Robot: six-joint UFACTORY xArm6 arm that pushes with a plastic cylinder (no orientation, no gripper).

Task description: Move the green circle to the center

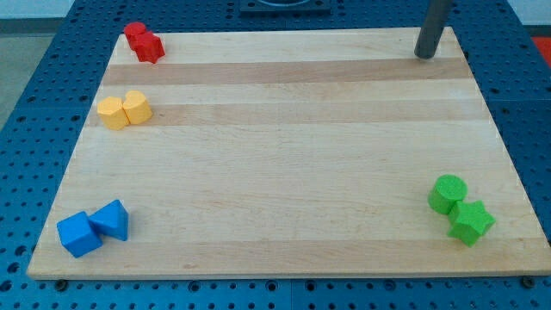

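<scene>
While green round wooden block (448, 194) sits at near right of wooden bench (284, 129), touching green star block (472, 222), task not begun. My tip (424, 55) at far right, well apart. No gripper; nothing held. Push toward middle left to do.

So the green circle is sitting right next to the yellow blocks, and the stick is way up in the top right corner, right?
Not quite. The camera view shows the green circle beside the green star, near the view's bottom right. The yellow blocks sit far off at the view's left. My tip is indeed at the top right corner.
</scene>
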